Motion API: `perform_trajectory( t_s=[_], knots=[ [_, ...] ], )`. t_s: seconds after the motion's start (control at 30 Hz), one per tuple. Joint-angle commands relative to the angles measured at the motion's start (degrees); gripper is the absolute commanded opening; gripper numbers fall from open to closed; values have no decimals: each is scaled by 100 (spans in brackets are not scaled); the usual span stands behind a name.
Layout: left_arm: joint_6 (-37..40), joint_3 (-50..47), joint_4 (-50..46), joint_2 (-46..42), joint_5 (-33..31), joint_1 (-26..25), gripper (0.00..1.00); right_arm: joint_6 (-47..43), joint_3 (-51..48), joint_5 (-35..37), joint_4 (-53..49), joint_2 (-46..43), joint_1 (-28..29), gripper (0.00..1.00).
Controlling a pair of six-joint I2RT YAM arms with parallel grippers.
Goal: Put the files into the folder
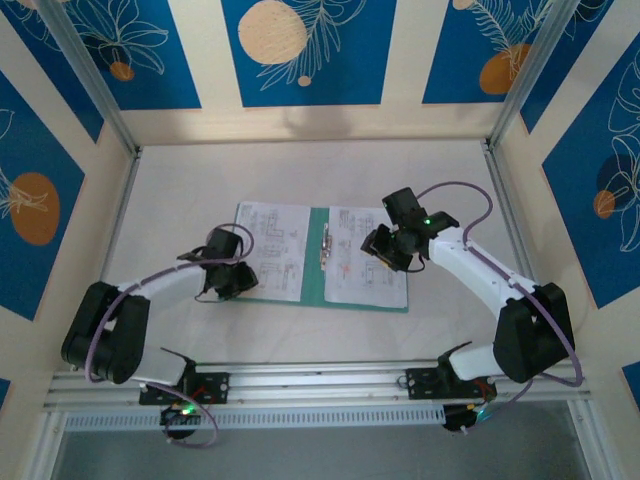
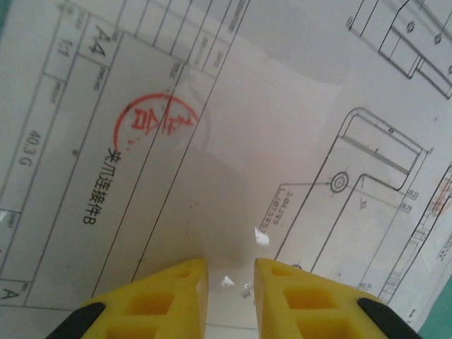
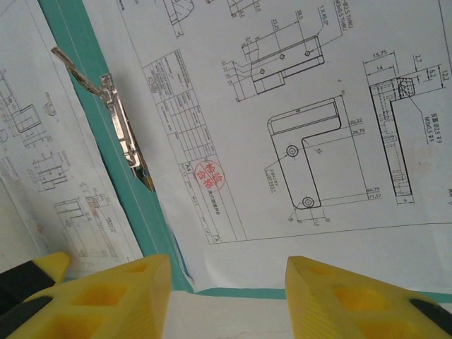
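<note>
Seen from above, the teal-green card folder (image 1: 312,282) lies opened flat on the pale bench (image 1: 300,340). The files are white printed sheets, one on each leaf, and the spine with its slim metal clip (image 1: 325,245) runs between the two pairs of jaws. The left jaws sit over the outer near part of the left sheet (image 1: 275,235) and the right jaws over the right sheet (image 1: 355,285). At that height the print is only grey marks and the jaw gaps cannot be judged. The left wrist camera fills this in. Its blocky yellow fingertips (image 2: 169,289) stand a narrow gap apart, released, with nothing between them but the smooth paper (image 2: 282,141) below. Small bright glints lie just ahead of the tips. Further ahead and to the left is a round red stamp (image 2: 152,120) beside a ruled title block, and ahead to the right a thin-line outline of a bracket. The right wrist camera shows its yellow fingertips (image 3: 134,289) spread wide and holding nothing. The folder's teal near edge (image 3: 233,291) and a strip of white bench (image 3: 226,314) show between them. Ahead lies the right sheet (image 3: 318,106), with an L-shaped plate drawing and a red stamp (image 3: 210,176). Left of these jaws, the teal spine carries the shiny clip (image 3: 116,116), with the left sheet (image 3: 42,141) beyond it.
</note>
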Motion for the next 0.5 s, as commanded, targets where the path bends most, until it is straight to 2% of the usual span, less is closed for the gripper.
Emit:
perform_trajectory(
  t_s=[0.0,0.2,0.3,0.47],
  knots=[
    [-29,-214,290,37,274,-43,22,-126,318,-28,-136,62,-42,47],
    [-299,-387,479,-20,262,-330,19,-90,870,-90,-208,609,-141,44],
    [-412,-446,522,-25,196,-459,19,-149,1402,-115,-203,1148,-157,33],
    [-522,-476,483,-141,73,-566,19,-430,2833,-75,-552,2513,-215,14]
  ],
)
